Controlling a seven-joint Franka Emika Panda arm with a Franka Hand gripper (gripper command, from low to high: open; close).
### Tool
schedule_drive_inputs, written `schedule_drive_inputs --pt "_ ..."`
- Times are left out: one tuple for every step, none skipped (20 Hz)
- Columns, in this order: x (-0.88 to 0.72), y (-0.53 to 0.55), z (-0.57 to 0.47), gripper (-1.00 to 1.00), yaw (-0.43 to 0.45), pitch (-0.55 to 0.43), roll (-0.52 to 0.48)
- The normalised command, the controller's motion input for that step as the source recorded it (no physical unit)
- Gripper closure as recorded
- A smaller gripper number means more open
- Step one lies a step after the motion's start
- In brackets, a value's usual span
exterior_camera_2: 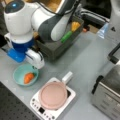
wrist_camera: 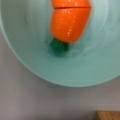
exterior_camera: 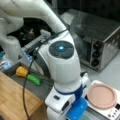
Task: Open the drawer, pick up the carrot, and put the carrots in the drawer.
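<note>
While the drawer (exterior_camera: 37, 86) stood open in a front view, my hand (exterior_camera_2: 35, 65) hung just over the teal bowl (exterior_camera_2: 17, 75) holding the carrot (exterior_camera_2: 28, 77), poised for a pick; I couldn't tell its opening. Wrist view showed the carrot (wrist_camera: 70, 23) lying free.
</note>
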Motion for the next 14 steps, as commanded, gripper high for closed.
schedule_drive_inputs --pt "0.43 -0.19 -0.05 -1.00 0.025 0.108 0.166" --pt "0.43 -0.19 -0.03 -1.00 0.027 0.106 0.166" --pt "0.42 -0.19 -0.02 -1.00 0.029 0.104 0.167" --pt "0.40 -0.20 0.00 -1.00 0.038 0.099 0.163" --pt "0.39 -0.22 0.01 -1.00 0.043 0.098 0.160" --pt "0.36 -0.22 0.04 -1.00 0.044 0.096 0.159" --pt "0.34 -0.23 0.06 -1.00 0.047 0.094 0.156" --pt "0.32 -0.25 0.07 -1.00 0.056 0.089 0.155" --pt "0.31 -0.26 0.07 -1.00 0.063 0.082 0.153" --pt "0.29 -0.27 0.08 -1.00 0.065 0.082 0.153" --pt "0.27 -0.27 0.07 -1.00 0.074 0.073 0.159" --pt "0.26 -0.28 0.05 -1.00 0.079 0.072 0.162" --pt "0.25 -0.28 0.05 -1.00 0.077 0.072 0.163" --pt "0.23 -0.27 0.04 -1.00 0.074 0.073 0.168"
